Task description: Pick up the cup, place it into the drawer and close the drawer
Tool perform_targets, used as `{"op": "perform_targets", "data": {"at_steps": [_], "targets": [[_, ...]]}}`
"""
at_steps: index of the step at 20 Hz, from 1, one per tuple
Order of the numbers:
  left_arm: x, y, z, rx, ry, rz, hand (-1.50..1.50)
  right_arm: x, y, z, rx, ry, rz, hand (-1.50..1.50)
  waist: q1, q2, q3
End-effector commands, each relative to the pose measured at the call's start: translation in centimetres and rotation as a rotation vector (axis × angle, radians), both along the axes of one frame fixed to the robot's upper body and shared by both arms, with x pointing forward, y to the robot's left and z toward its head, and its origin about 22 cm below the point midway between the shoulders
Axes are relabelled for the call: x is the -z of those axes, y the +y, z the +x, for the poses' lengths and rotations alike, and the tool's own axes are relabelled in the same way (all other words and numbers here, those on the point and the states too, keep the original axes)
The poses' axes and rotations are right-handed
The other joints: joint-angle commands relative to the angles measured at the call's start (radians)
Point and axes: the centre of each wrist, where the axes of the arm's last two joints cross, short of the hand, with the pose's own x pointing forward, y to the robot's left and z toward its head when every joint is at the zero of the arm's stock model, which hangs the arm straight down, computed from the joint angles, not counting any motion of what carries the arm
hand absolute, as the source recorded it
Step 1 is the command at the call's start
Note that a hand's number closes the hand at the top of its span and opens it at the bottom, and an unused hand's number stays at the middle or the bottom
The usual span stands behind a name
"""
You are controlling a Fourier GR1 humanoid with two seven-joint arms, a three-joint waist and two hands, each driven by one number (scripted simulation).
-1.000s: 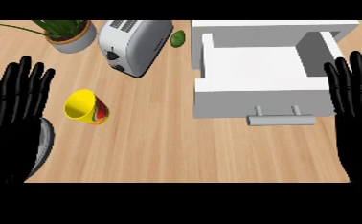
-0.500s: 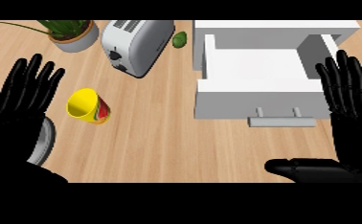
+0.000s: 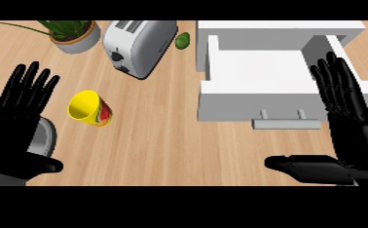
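Head view, looking steeply down on a pale wooden counter [image 3: 165,144]. At the left edge, the left hand [image 3: 25,100]: open, fingers straight and fanned, pointing up the view, thumb stuck out toward the middle near the lower edge, holding nothing. Just to its right, apart from the fingers, the cup [image 3: 90,108]: yellow, with a red and green patch on its side, standing upright on the counter, mouth turned up. Beneath the left palm, a grey rounded thing [image 3: 43,138], partly hidden, perhaps the edge of a plate or pan; hard to tell which. Farther up, a silver toaster [image 3: 138,44] set at a slant, slots on top, with a potted plant [image 3: 72,36] to its left and a small green fruit-like thing [image 3: 182,40] to its right. On the right half, the white drawer [image 3: 259,106], standing open, with a grey handle [image 3: 285,123] on its front wall facing the lower edge. Well apart from the cup, with bare counter between. At the right edge, the right hand [image 3: 346,103]: open as well, fingers straight and up, overlapping the drawer's right side in the view, thumb reaching left below the handle, gripping nothing
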Motion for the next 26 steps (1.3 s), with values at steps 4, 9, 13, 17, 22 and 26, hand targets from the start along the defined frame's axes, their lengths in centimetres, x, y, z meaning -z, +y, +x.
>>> {"op": "perform_targets", "data": {"at_steps": [4,9,13,17,22,26], "targets": [[2.8,3.3,1.4,-0.111,0.060,0.059,-1.50,1.1,-3.2,-1.5,-0.003,-0.009,0.005,-1.50,-0.008,0.000,0.000],[7.0,5.4,0.6,-0.168,0.124,0.090,-1.50,0.2,-1.8,-1.2,0.007,-0.016,-0.008,-1.50,-0.007,0.000,-0.001],[8.9,5.5,1.5,-0.203,0.164,0.145,-1.50,2.3,-1.3,0.2,-0.017,0.006,0.001,-1.50,-0.005,0.001,0.000],[11.5,5.9,1.4,-0.218,0.180,0.141,-1.50,0.6,-2.1,0.3,-0.030,-0.013,-0.001,-1.50,-0.004,0.000,0.000],[14.5,7.5,1.9,-0.233,0.216,0.154,-1.50,-0.5,-1.9,0.9,0.000,0.001,-0.012,-1.50,-0.008,0.001,-0.001],[16.6,6.8,2.1,-0.249,0.216,0.130,-1.50,1.7,-0.8,0.7,-0.024,-0.013,-0.012,-1.50,-0.008,0.002,-0.001]]}}
